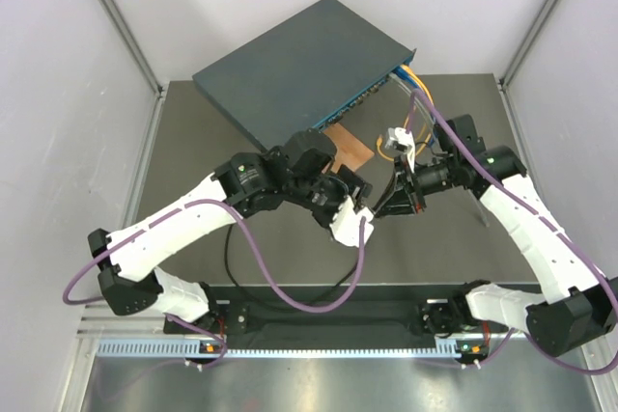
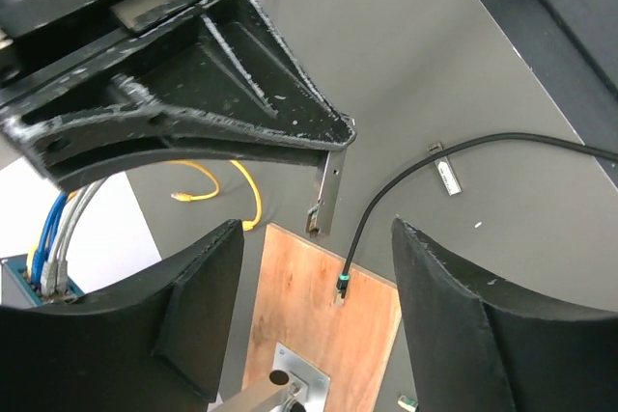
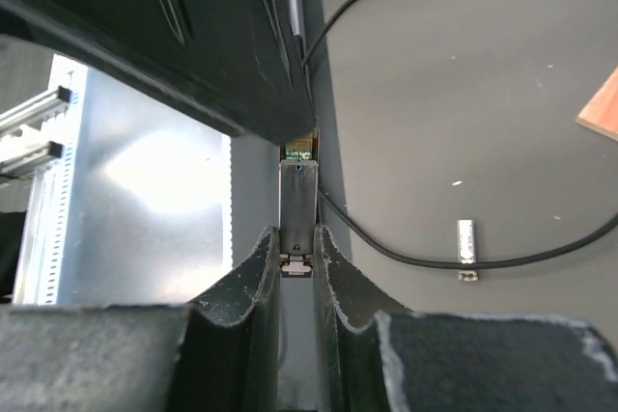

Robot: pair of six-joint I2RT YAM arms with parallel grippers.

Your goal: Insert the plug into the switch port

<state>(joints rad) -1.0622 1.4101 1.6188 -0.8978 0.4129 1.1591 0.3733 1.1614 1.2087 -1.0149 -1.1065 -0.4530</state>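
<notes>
Closing left gripper fingers above plug, lying at brown board edge near worktop centre. Clamping right gripper fingers on silver bar. Facing right edge from switch at far edge: switch port row.

Before the switch we find little room: a brown board lies just beside its front, blue and yellow cables crowd one end, and the right gripper holds a silver stick there.
</notes>
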